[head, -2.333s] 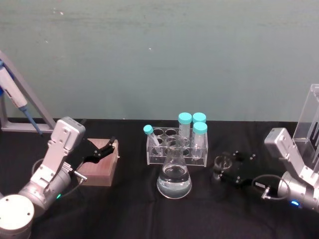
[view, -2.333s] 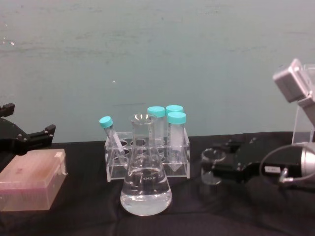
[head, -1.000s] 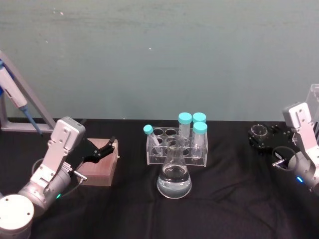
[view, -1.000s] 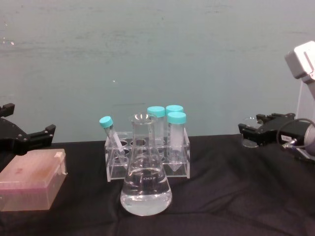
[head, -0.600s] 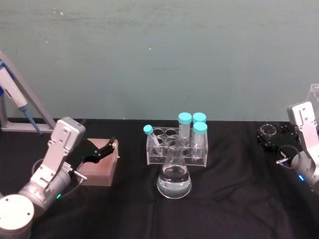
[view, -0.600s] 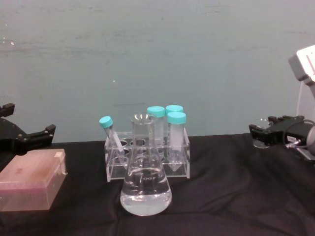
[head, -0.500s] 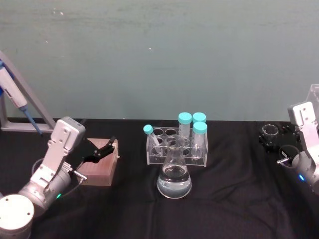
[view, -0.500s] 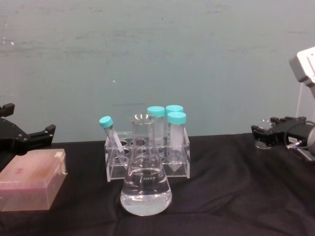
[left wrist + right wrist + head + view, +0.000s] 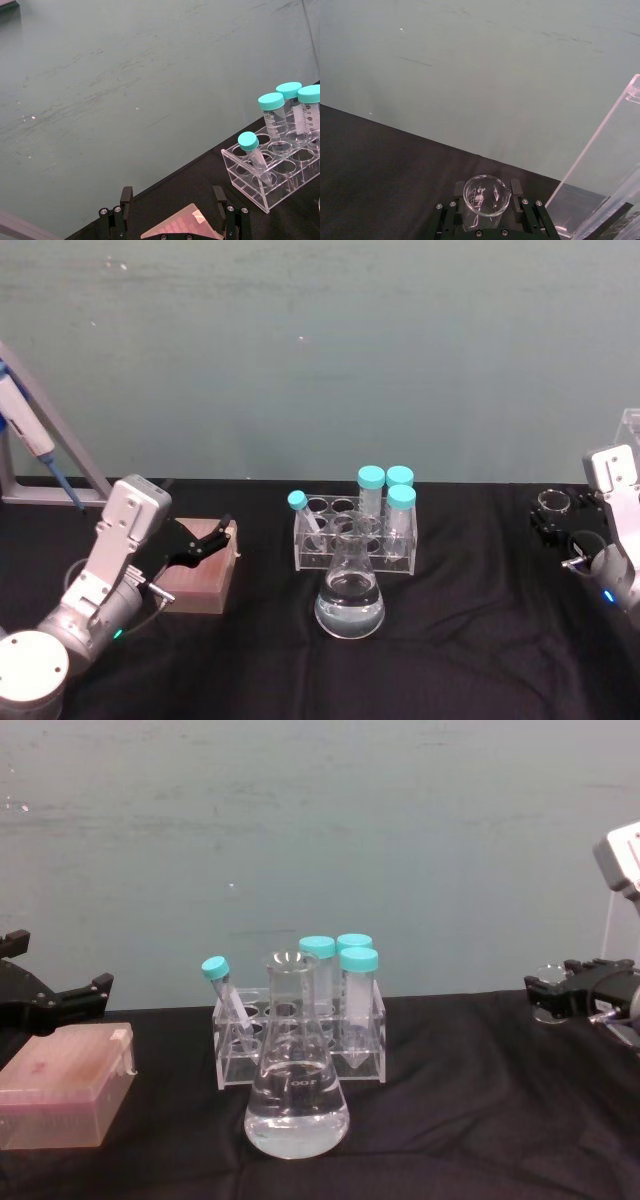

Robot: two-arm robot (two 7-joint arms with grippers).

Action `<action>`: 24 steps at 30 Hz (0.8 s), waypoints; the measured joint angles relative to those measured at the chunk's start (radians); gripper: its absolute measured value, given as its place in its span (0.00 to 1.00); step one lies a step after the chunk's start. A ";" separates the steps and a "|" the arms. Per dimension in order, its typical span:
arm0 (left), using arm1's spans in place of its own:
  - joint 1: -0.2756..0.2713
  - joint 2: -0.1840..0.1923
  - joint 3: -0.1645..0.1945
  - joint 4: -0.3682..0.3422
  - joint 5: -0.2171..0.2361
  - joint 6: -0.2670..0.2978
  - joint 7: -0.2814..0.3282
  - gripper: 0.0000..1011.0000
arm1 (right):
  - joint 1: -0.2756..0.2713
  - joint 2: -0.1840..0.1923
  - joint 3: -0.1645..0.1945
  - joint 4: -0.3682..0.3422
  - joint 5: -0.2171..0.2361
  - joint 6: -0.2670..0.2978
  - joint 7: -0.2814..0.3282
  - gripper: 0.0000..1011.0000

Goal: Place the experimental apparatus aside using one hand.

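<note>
My right gripper (image 9: pixel 556 520) is shut on the small glass beaker (image 9: pixel 551 503) at the far right of the black table, close to the tall clear acrylic stand (image 9: pixel 629 435). In the right wrist view the beaker (image 9: pixel 486 195) sits upright between the black fingers (image 9: pixel 459 189), with the stand (image 9: pixel 619 150) just beyond. The chest view shows the beaker (image 9: pixel 548 974) in the right gripper (image 9: pixel 556 996). The conical flask (image 9: pixel 349 592), holding clear liquid, stands at the table's middle (image 9: pixel 296 1092). My left gripper (image 9: pixel 205 540) rests open over a pink box.
A clear rack (image 9: pixel 354 536) of teal-capped tubes stands right behind the flask. The pink box (image 9: pixel 201 577) lies at the left under the left gripper (image 9: pixel 172 201). A blue and white pipette (image 9: pixel 28 430) leans on a grey frame at the far left.
My right gripper has carried the beaker from beside the flask rightward and back toward the acrylic stand. The left arm, flask and rack have not moved.
</note>
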 joint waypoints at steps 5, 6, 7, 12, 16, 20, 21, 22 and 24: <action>0.000 0.000 0.000 0.000 0.000 0.000 0.000 0.99 | 0.001 -0.003 0.009 0.007 -0.014 0.006 -0.008 0.54; 0.000 0.000 0.000 0.000 0.000 0.000 0.000 0.99 | 0.002 -0.004 0.012 0.011 -0.019 0.007 -0.010 0.54; 0.000 0.000 0.000 0.000 0.000 0.000 0.000 0.99 | 0.003 -0.004 0.013 0.014 -0.021 0.008 -0.011 0.54; 0.000 0.000 0.000 0.000 0.000 0.000 0.000 0.99 | 0.014 -0.010 0.022 0.038 -0.033 0.009 -0.012 0.54; 0.000 0.000 0.000 0.000 0.000 0.000 0.000 0.99 | 0.017 -0.013 0.028 0.047 -0.039 0.009 -0.012 0.54; 0.000 0.000 0.000 0.000 0.000 0.000 0.000 0.99 | 0.025 -0.018 0.040 0.064 -0.049 0.004 -0.010 0.54; 0.000 0.000 0.000 0.000 0.000 0.000 0.000 0.99 | 0.025 -0.019 0.042 0.066 -0.051 0.004 -0.010 0.54; 0.000 0.000 0.000 0.000 0.000 0.000 0.000 0.99 | 0.026 -0.020 0.043 0.068 -0.052 0.004 -0.010 0.54; 0.000 0.000 0.000 0.000 0.000 0.000 0.000 0.99 | 0.028 -0.021 0.046 0.071 -0.055 0.003 -0.009 0.54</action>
